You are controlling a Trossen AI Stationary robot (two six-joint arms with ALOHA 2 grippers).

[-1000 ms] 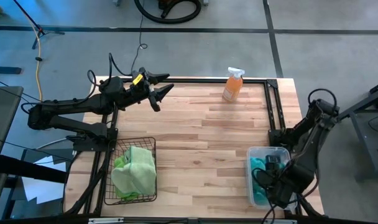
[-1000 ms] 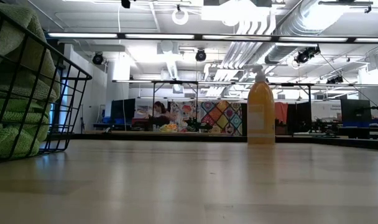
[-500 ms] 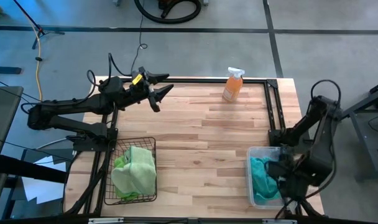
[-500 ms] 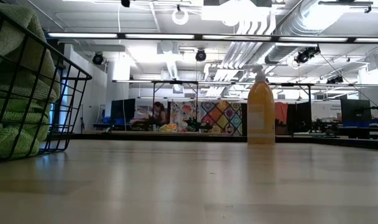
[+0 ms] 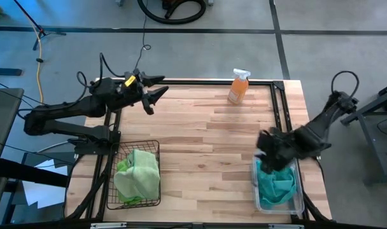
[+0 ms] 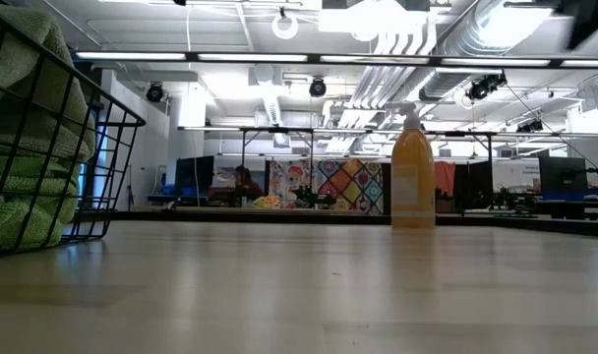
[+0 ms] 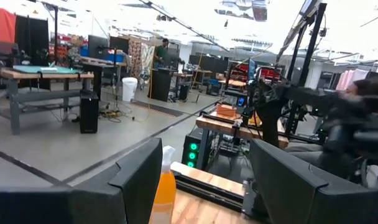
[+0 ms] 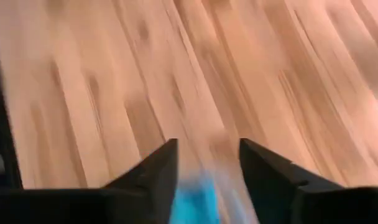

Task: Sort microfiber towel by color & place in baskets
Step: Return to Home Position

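Lime green towels (image 5: 137, 175) fill the black wire basket (image 5: 156, 147) at the table's near left; in the low view they (image 6: 24, 147) bulge inside its mesh. A turquoise towel (image 5: 276, 187) lies crumpled in the clear plastic basket (image 5: 300, 205) at the near right. My right gripper (image 5: 265, 147) hovers open above that basket's far end; its wrist view shows open fingers (image 8: 206, 149) over bare wood with a turquoise blur below. My left gripper (image 5: 156, 99) is open in the air over the far left corner, and its wrist view (image 7: 204, 155) looks level across the table.
An orange spray bottle (image 5: 238, 87) with a white nozzle stands near the middle of the far edge, also in the low view (image 6: 413, 177). A black metal frame (image 5: 279, 108) runs along the table's far and right edges. Bare wood lies between the two baskets.
My right gripper has come up out of the clear basket and moved toward the far edge and a little left. The turquoise towel stayed behind in the basket and now mostly shows. My left gripper has shifted slightly toward the table's left.
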